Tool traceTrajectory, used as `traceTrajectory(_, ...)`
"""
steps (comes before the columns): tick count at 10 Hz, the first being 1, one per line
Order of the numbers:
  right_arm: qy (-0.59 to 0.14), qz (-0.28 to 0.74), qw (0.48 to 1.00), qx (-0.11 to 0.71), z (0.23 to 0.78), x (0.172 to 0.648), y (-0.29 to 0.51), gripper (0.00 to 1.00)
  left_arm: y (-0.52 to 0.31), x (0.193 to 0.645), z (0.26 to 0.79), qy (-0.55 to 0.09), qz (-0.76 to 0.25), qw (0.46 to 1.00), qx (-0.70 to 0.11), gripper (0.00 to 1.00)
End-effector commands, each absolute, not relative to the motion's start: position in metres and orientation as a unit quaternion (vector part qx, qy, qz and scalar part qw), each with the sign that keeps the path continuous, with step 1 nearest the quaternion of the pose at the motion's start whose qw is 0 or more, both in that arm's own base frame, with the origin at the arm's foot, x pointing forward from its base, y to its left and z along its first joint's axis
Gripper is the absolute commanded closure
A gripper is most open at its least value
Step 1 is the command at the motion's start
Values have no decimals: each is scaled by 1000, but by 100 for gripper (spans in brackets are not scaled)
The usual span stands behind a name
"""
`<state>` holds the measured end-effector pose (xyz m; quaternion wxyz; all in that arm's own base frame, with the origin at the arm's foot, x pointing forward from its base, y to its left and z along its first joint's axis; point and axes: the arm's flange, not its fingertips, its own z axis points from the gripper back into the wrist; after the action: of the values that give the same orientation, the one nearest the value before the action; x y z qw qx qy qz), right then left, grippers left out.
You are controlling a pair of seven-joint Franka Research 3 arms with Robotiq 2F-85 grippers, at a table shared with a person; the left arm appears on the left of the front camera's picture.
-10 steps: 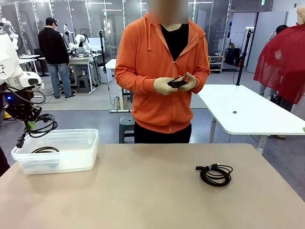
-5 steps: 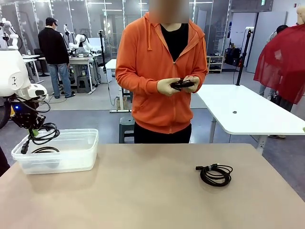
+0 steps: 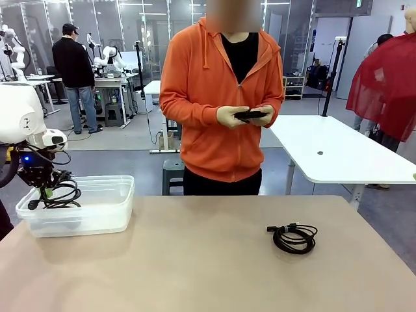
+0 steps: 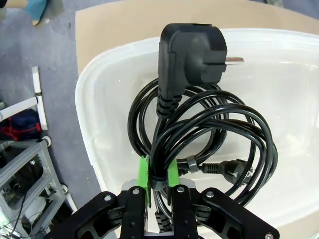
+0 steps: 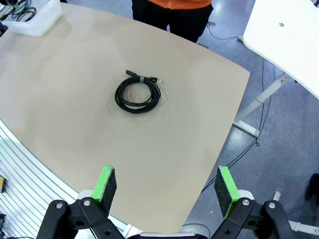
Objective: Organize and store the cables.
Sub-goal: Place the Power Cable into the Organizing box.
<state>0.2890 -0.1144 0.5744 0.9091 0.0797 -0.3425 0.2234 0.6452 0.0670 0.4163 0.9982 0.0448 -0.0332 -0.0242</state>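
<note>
- The left arm's fingers [image 4: 158,172] are clamped shut on a coiled black power cord [image 4: 209,124], pinching the bundle at its tie between the green pads.
- The cord hangs in the mouth of a clear plastic tub [image 3: 104,208] at the left end of the bench [image 3: 195,273], its chunky plug pointing away from the wrist.
- The right arm's fingers [image 5: 165,172] stand wide apart and hold nothing, high above the bench.
- A second coil [image 3: 294,237] of thin black cable lies flat on the bench's right side, well apart from the tub.
- Across the bench, a person in an orange hoodie holds a small coil [image 3: 249,115] in both hands at chest height.
</note>
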Motion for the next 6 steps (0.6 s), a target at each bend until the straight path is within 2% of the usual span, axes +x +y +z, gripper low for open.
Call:
traceTrajectory(1, -344, 226, 908, 82, 574, 289, -116, 0, 71, 656, 417, -8, -21, 999, 47, 83)
traceTrajectory(2, -344, 226, 908, 82, 574, 289, -116, 0, 71, 654, 416, -4, -24, 999, 49, 79)
traceTrajectory(5, -344, 226, 908, 82, 574, 289, -116, 0, 69, 646, 426, -11, -34, 998, 45, 46)
traceTrajectory(6, -344, 226, 908, 82, 574, 289, -116, 0, 68, 642, 430, -11, -32, 998, 46, 39)
